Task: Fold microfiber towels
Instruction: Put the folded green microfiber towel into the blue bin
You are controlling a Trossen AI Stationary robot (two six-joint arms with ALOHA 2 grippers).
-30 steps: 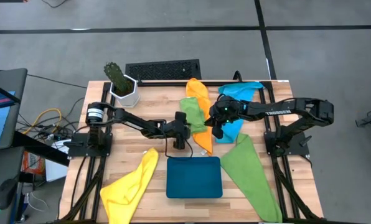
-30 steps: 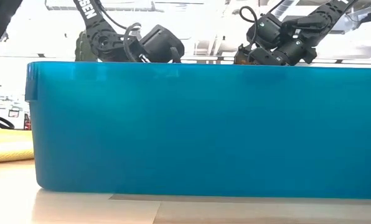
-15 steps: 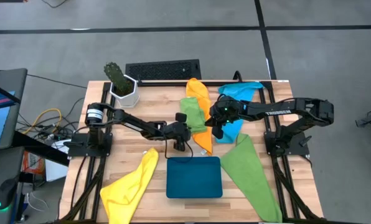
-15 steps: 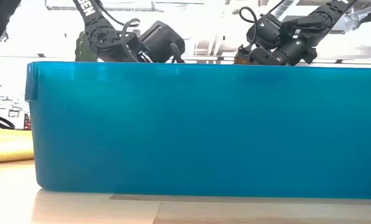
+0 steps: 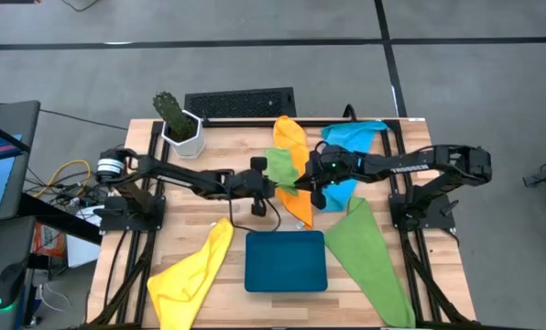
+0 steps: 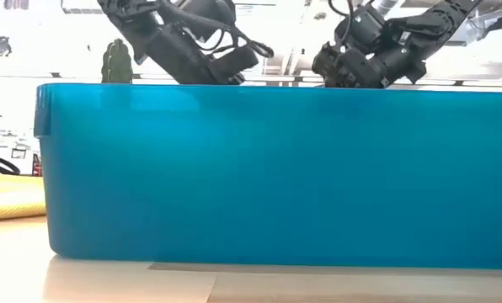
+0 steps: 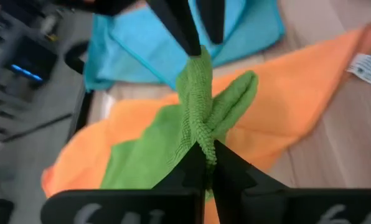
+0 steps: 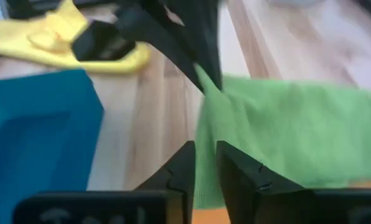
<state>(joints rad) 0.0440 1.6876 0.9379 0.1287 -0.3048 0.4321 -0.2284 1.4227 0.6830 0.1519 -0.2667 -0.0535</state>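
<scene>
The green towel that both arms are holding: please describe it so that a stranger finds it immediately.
On the wooden table, look behind the teal tray, where the two arms meet. A small green towel lies on the orange towel, pinched between the left tool and the right tool. The other green towel lies alone beside the tray.

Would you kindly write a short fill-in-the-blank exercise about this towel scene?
1. The left tool is shut on the ____ towel.
2. That towel lies on an ____ towel.
3. The teal tray sits between a yellow towel and a ____ towel.

Missing words: green; orange; green
</scene>
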